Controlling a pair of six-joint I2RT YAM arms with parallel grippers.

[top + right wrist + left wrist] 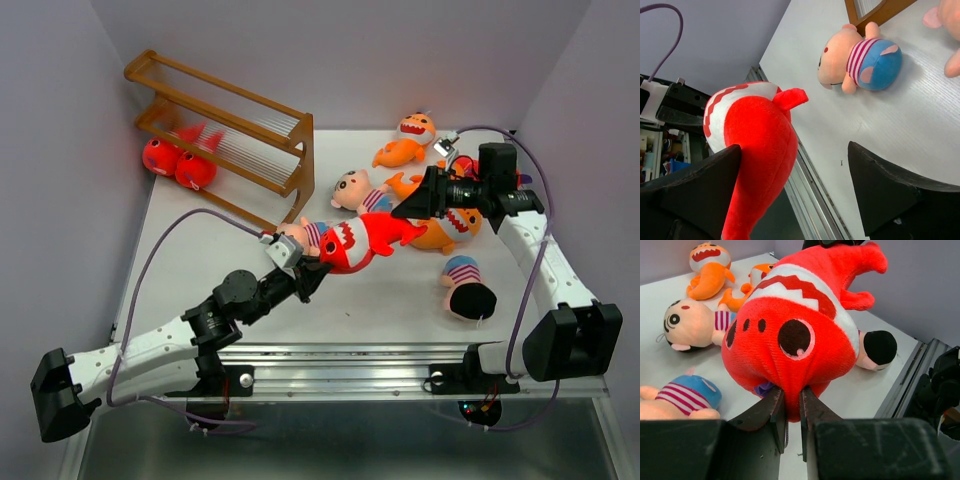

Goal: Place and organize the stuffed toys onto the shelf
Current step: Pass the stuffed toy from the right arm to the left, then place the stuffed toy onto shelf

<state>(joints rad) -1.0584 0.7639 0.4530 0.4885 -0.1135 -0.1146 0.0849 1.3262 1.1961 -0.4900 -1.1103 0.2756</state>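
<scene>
A red shark (360, 240) with a white toothy mouth hangs above the table between both arms. My left gripper (792, 400) is shut on a fold of the red shark (800, 325) at its head end. My right gripper (795, 150) is open; the shark's tail (757, 145) lies against its left finger (700, 190), with a wide gap to the other finger. The brown shelf (230, 130) stands at the far left, with two red sharks (178, 162) on its lowest level. Orange sharks (405, 140) and striped-shirt boys (355, 190) lie on the table.
One boy (465, 285) lies at the near right, another (300, 235) just beside my left gripper (315, 270). An orange shark (445, 230) lies under my right arm. Purple walls close in three sides; a metal rail (350, 360) runs along the near edge.
</scene>
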